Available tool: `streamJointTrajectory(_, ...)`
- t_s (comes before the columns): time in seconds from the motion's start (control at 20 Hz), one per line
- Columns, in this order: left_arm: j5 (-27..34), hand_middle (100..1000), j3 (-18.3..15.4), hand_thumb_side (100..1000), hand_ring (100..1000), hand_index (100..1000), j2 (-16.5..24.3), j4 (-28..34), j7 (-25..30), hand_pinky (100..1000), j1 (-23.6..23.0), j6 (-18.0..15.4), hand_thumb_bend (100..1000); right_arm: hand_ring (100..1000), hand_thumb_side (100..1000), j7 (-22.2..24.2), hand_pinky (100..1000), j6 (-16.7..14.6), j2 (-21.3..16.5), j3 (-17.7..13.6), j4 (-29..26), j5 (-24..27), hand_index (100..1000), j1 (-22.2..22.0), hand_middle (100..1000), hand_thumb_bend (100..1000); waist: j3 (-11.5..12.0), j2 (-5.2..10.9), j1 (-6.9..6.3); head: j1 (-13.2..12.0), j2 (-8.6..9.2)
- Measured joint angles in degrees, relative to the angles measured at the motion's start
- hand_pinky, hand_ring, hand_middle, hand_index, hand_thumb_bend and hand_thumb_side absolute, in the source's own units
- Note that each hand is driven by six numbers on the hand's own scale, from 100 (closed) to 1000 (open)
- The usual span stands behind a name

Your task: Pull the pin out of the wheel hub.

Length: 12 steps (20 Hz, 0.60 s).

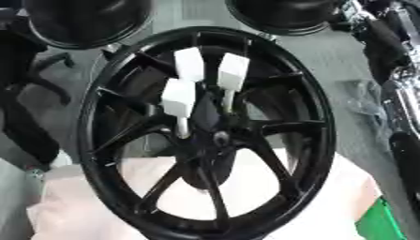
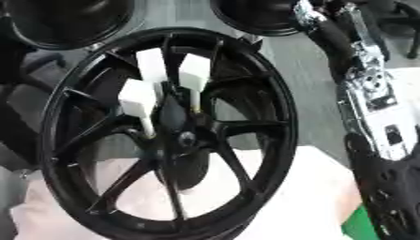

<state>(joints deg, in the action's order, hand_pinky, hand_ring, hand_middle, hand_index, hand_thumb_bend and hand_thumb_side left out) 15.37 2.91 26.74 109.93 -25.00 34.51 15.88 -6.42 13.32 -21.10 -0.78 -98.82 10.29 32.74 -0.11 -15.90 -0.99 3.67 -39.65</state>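
Observation:
A black spoked wheel [image 1: 205, 136] lies flat and fills the middle of both views. Three white pins with blocky heads stick out near its hub [image 1: 217, 137]: one at the upper left [image 1: 189, 63], one at the upper right [image 1: 233, 70], and one lower left [image 1: 178, 97] whose thin shaft runs down into the hub. My right arm [image 2: 369, 89], silver and black, runs down the right edge, well to the right of the rim. Its black lower end [image 2: 390, 187] touches nothing that I can see. My left hand does not show.
The wheel rests on a pale cloth-covered surface [image 1: 311, 206]. A green object [image 1: 381, 222] lies at the lower right corner. Two round black objects [image 1: 86, 21] [image 1: 283, 14] sit behind the wheel at the top. A dark shape [image 1: 20, 117] stands at the left.

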Motion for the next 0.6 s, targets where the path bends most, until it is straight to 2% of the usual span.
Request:
streamJointTrajectory(0.3,0.92,816,4.77,527,811,716,10.51,2.88,6.78,726,6.04,5.14,490,647,410,-0.04,751,-0.04,-0.37,-0.08,0.09,-0.03,750,-0.08,672,243,0.0,0.0,-0.36,0.52,0.03)
streamJointTrajectory(0.6,0.74,817,10.52,540,815,736,21.96,3.82,18.48,751,12.09,9.5,520,648,411,0.07,752,0.05,-0.56,0.0,0.13,-0.25,750,-0.49,673,245,-0.03,0.02,-0.82,1.03,0.07)
